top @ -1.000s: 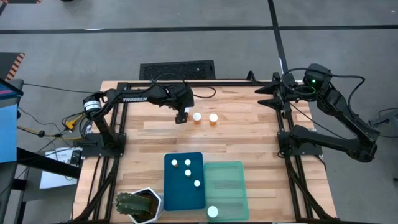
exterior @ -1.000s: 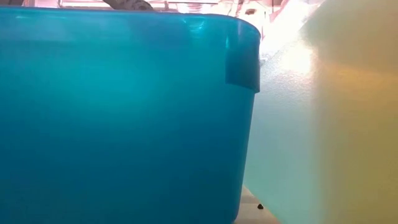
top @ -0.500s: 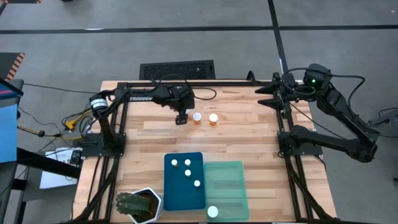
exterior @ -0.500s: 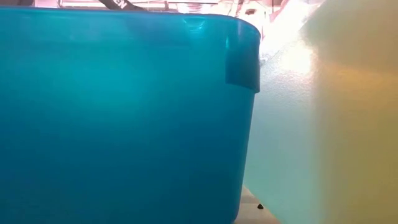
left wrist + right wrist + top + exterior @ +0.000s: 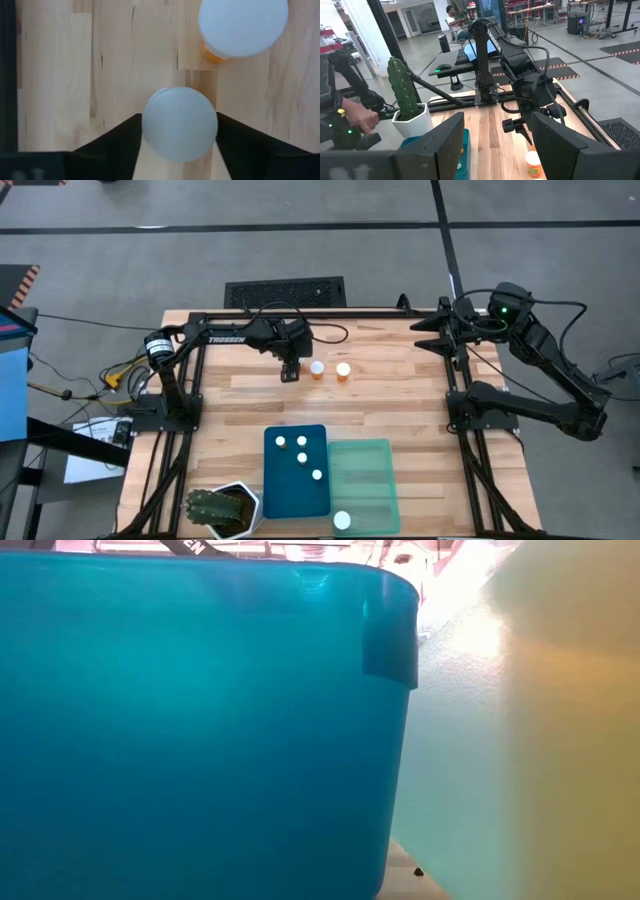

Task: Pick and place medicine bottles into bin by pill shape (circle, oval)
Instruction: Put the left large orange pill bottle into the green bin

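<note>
At upper centre, your left tool [image 5: 289, 370] has lowered over a medicine bottle [image 5: 180, 124], fingers apart and now narrowing toward its cap, so a pick is imminent; your right tool [image 5: 437, 332] waits at upper right, fingers apart.

A grey concrete floor [image 5: 300, 240] surrounds the wooden table [image 5: 390, 395] in the high view, crossed by dark lines in the upper part of the frame. A black mat [image 5: 284, 292] lies just above the table's top edge. In the right wrist view, the upper half shows a bright workshop: a person [image 5: 454, 20] seated at upper centre, desks with equipment [image 5: 540, 10] at upper right, striped floor tape [image 5: 567, 75] at right.
</note>
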Motion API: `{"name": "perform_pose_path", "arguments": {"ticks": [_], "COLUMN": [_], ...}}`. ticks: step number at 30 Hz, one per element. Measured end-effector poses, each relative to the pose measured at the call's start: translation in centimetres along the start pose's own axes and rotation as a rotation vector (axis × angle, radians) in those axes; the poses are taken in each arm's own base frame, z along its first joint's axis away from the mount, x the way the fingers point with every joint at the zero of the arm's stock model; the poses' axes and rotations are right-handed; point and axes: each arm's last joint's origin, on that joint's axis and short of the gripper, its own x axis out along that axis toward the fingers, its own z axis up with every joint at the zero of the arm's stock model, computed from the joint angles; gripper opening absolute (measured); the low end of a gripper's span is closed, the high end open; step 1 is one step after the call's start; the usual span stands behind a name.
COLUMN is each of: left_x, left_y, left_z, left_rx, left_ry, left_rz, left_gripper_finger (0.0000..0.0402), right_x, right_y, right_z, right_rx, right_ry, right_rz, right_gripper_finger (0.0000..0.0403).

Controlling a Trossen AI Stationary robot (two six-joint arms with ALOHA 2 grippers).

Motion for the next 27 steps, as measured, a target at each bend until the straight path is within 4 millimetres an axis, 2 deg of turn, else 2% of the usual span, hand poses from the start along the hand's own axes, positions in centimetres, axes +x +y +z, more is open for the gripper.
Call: {"name": "perform_pose_path", "arguments": {"ticks": [3,5,10,13,16,21,27], "left_x": [0.0,0.0,-0.2,-1.0,-1.8,-4.3,-9.3], "left_y": [0.0,0.0,-0.3,-0.2,-0.2,-0.2,-1.2], "left_z": [0.0,0.0,0.2,0.8,1.4,2.9,5.9], "left_rx": [-0.005,-0.005,-0.031,-0.047,-0.047,-0.073,-0.049], "left_ry": [0.004,0.002,0.013,0.012,0.017,0.018,-0.059], "left_rz": [0.01,0.009,0.017,0.015,0.011,-0.002,-0.007], "left_gripper_finger": [0.0199,0.019,0.0202,0.0221,0.022,0.02,0.0212], "right_x": [0.0,0.0,0.0,0.0,0.0,0.0,-0.1], "right_y": [0.0,0.0,0.0,0.0,0.0,0.1,0.1], "right_z": [0.0,0.0,0.0,0.0,0.0,0.0,0.0], "right_rx": [0.0,0.0,0.0,0.0,-0.001,-0.001,-0.002], "right_ry": [0.0,0.0,0.0,0.0,-0.001,-0.002,-0.002], "right_rz": [0.0,0.0,0.0,0.0,0.0,0.002,0.003], "right_gripper_finger": [0.024,0.024,0.024,0.024,0.024,0.024,0.024]}}
